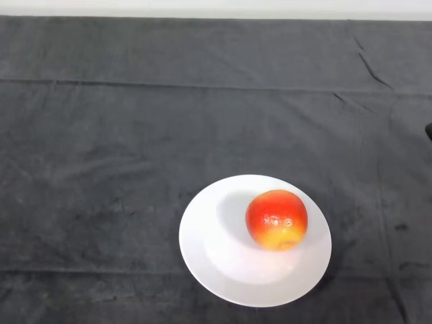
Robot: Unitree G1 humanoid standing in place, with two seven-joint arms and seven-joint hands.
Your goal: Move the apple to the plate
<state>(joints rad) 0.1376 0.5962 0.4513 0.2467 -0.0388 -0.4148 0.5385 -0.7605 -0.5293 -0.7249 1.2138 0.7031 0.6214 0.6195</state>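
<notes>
A red and yellow apple (pixel 276 219) rests on a white round plate (pixel 209 250) in the lower middle of the head view. The apple sits a little right of the plate's centre. The plate lies flat on the dark cloth.
The dark cloth (pixel 135 135) covers the table, with creases running across it and a fold at the back right. The table's far edge meets a pale wall at the top. A small dark object (pixel 428 131) shows at the right edge.
</notes>
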